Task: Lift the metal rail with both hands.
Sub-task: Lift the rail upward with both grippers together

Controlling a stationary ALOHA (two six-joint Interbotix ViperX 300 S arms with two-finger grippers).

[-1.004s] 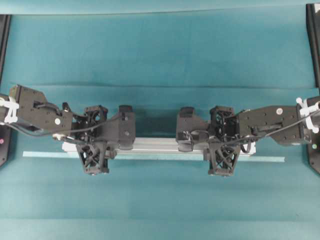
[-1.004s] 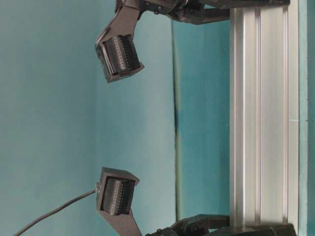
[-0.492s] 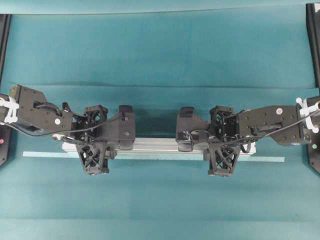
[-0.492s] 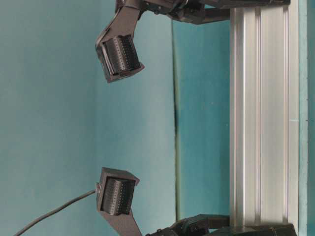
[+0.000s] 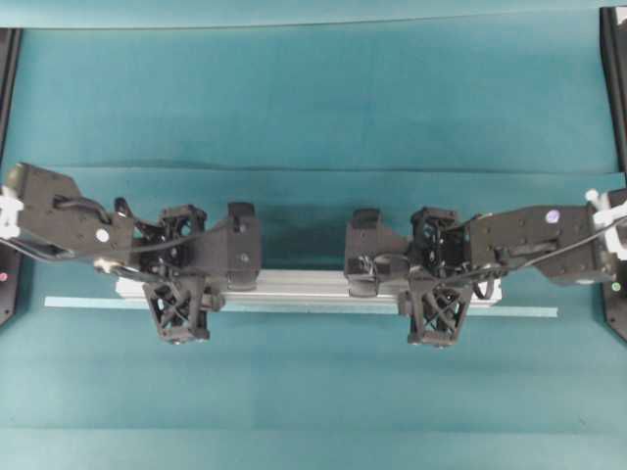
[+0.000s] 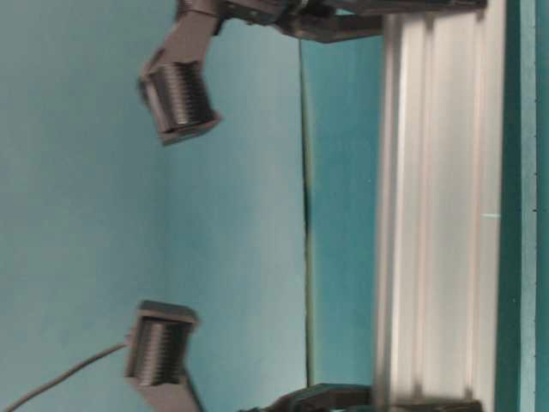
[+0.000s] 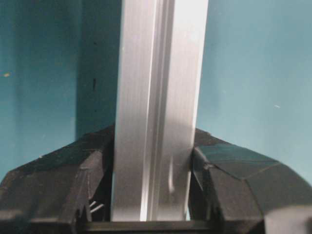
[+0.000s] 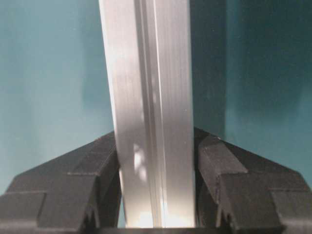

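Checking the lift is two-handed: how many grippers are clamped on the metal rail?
2. The left gripper is shut on the metal rail near its left end; the right gripper is shut on it near its right end. None appears hidden.

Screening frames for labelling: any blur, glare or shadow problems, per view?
Table-level: metal rail and the black arm parts are smeared by motion blur. Overhead: sharp, evenly lit. Left wrist: left gripper soft, its shadow dulls the rail. Right wrist: bright glare on the rail near the right gripper.
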